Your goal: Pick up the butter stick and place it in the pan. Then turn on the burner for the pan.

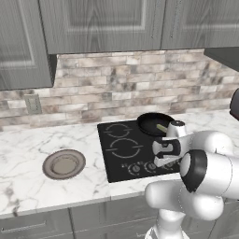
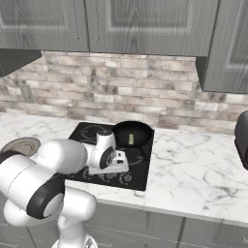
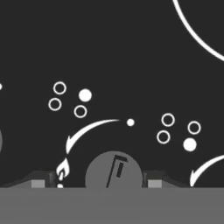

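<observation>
Down low over the near edge of the black cooktop (image 1: 122, 144), right among the burner knobs. Gripper (image 3: 113, 181) parked either side of a round grey knob (image 3: 113, 173), one dark fingertip (image 3: 43, 180) to its left, the other to its right, both seen close up from the hand. Jaws stood partly apart around that knob; whether the pads actually touched it, could not tell. Painted beside the knob: a small white flame mark (image 3: 62, 168), a curved white arrow (image 3: 87, 131), and clusters of little rings and dots showing which burner each knob serves.

From the left base view, gripper (image 1: 164, 151) hung at the near right corner of the cooktop, with the white arm rising from the lower right and hiding the knobs there. From the right base view, same gripper (image 2: 112, 162) pointed down at the near strip of the cooktop (image 2: 87, 133).

Pan (image 1: 155, 123) sat on the far right ring, black and shallow, with the butter stick (image 1: 161, 128) lying inside on its dark floor. Right base view agreed: pan (image 2: 132, 133) at the far right of the cooktop, butter stick (image 2: 131, 139) a small pale bar near its middle.

Off to the left on the marble counter (image 1: 28, 154), a grey-brown round plate (image 1: 64, 164), well apart from the cooktop. Brick backsplash (image 1: 130, 84) behind, grey cabinets (image 1: 102, 21) above.
</observation>
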Robot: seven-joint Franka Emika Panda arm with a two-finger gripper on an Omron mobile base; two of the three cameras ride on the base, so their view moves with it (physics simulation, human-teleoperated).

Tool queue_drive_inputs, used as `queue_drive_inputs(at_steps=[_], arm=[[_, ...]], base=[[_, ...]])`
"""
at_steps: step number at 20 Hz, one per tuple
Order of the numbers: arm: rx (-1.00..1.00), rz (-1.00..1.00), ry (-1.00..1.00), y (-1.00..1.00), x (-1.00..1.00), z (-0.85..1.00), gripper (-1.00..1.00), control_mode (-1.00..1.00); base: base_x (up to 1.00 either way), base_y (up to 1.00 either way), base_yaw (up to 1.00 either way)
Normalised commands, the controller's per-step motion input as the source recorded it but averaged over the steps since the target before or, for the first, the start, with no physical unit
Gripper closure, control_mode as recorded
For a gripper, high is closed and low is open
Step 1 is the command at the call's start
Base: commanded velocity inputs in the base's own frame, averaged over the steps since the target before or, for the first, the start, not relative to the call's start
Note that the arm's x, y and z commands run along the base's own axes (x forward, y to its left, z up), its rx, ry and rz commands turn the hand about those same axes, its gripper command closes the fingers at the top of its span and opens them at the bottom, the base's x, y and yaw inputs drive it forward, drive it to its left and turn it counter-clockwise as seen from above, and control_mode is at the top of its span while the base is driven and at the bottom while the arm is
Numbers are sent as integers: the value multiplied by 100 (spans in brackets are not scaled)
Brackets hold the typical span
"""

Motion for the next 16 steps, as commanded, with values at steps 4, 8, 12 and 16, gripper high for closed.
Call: queue_drive_inputs(at_steps=[4, 8, 12, 16], arm=[[0, 0, 1, 10, -3, -26, 100, -100], [0, 3, 0, 3, -3, -32, 100, -100], [0, 11, -2, 0, -4, -43, 100, -100], [0, 20, -5, 8, -11, -50, 100, -100]], base=[[0, 0, 0], [0, 0, 0], [0, 0, 0], [0, 0, 0]])
